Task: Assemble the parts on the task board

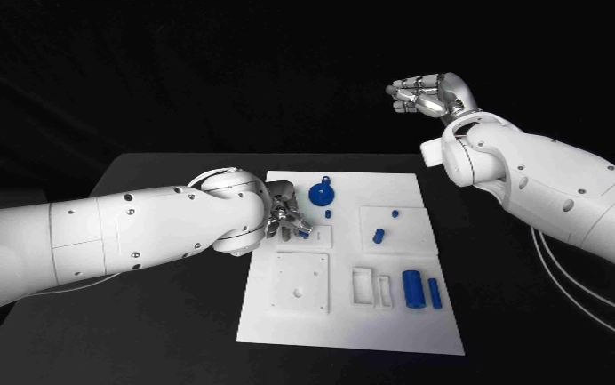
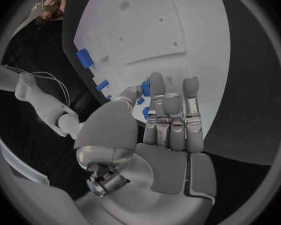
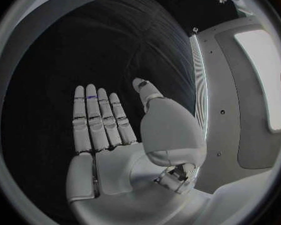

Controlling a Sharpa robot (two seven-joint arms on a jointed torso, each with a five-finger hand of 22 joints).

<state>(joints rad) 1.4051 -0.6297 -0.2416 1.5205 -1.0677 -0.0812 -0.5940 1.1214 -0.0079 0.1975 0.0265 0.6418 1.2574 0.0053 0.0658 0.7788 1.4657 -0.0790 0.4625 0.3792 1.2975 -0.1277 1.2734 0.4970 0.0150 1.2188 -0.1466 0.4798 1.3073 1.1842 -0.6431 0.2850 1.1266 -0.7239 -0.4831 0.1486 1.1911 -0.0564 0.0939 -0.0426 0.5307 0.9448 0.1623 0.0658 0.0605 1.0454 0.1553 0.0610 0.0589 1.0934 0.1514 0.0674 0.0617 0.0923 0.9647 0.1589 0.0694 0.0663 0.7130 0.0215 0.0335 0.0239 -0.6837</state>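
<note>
- The board is a flat white plate with shallow square and slot recesses, lying in the middle of the black bench.
- Blue parts sit on it: a round disc with a small loop near the far edge, a short peg on a flat raised white plate on the right, and a thick cylinder with a thinner pin just beside it near the right edge.
- All the parts look smooth and matt, plastic-like; the bench surface is dull black.
- The left hand is low over the board's far left corner, its silver fingers reaching down beside the disc.
- In the left wrist view small blue pieces show right at the fingertips; whether they are pinched or merely touched I cannot tell.
- The right hand is raised above and beyond the bench, well apart from the board.
- In the right wrist view its fingers lie straight and side by side, palm flat, released and holding nothing.
</note>
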